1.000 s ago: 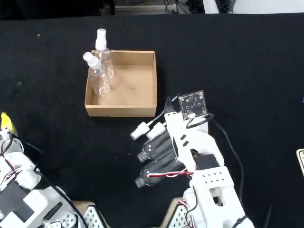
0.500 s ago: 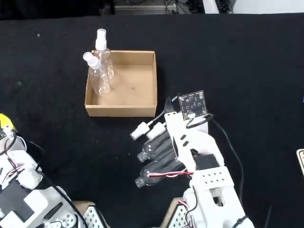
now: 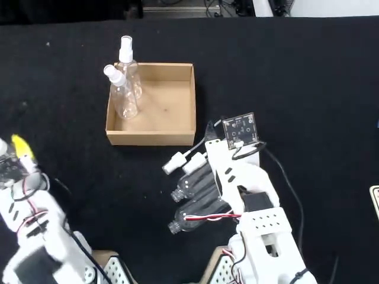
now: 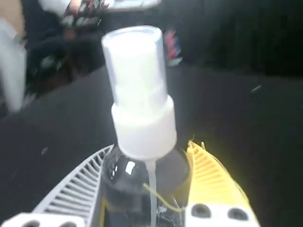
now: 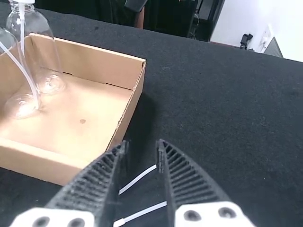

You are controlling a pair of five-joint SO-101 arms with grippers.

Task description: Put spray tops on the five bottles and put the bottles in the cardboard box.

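My left gripper is shut on a clear bottle with a white spray top, held upright. In the high view that gripper is at the table's near left. The cardboard box holds two capped bottles standing in its far left corner. My right gripper hovers just short of the box, open by a narrow gap with nothing in it. Below it lie two loose spray tops and two uncapped bottles, partly under the right arm.
Black cloth covers the table. A pale object pokes in at the right edge. Room behind the table is dark and cluttered.
My left arm has come up from the near left corner and shifted right, carrying the capped bottle. The right arm, box and loose parts have not moved.
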